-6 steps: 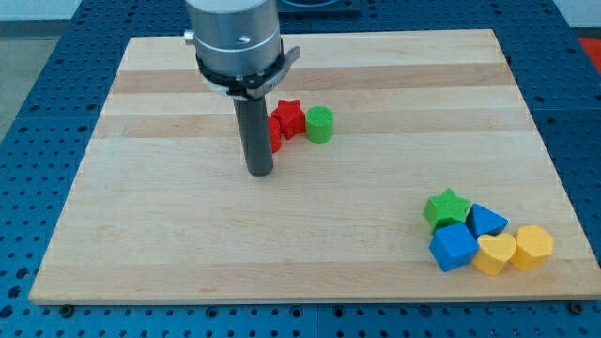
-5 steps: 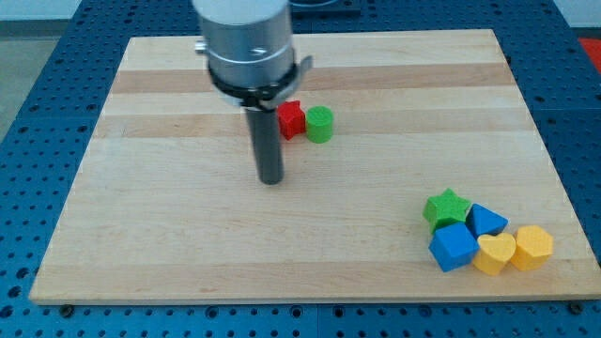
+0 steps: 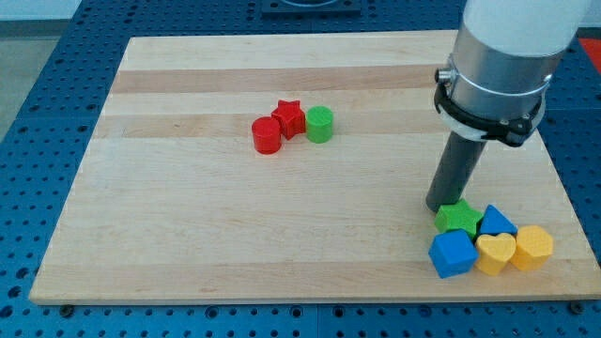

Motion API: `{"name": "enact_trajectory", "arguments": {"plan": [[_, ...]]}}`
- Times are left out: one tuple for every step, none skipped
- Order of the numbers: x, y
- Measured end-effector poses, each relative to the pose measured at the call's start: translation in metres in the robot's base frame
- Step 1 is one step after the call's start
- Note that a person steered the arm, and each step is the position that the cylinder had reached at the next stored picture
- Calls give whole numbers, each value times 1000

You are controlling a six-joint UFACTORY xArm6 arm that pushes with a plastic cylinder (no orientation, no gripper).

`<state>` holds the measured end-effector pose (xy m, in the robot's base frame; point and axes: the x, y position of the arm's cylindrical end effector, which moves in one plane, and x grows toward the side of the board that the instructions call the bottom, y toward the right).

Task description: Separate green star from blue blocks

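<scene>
The green star (image 3: pixel 459 218) lies at the view's lower right, touching a blue triangular block (image 3: pixel 495 222) on its right and a blue cube (image 3: pixel 453 253) just below it. My tip (image 3: pixel 439 207) stands at the star's upper left edge, touching or nearly touching it. The rod rises from there toward the view's top right.
A yellow heart (image 3: pixel 496 253) and a yellow hexagonal block (image 3: pixel 532 247) sit to the right of the blue cube. A red cylinder (image 3: pixel 267 135), a red star (image 3: pixel 289 118) and a green cylinder (image 3: pixel 319 124) cluster at the board's upper middle. The board's bottom edge (image 3: pixel 310 299) is close to the blue cube.
My tip has moved from beside the red blocks across to the view's lower right, up against the green star. The star has shifted slightly down and right.
</scene>
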<state>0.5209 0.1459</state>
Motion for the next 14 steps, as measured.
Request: {"name": "enact_trajectory", "arguments": {"plan": [[-6,12],[-7,45],[-7,56],[-5,59],[8,59],[14,30],[14,-61],[12,-126],[-19,-130],[-41,-141],[-9,-196],[40,-209],[69,-189],[86,-153]]}}
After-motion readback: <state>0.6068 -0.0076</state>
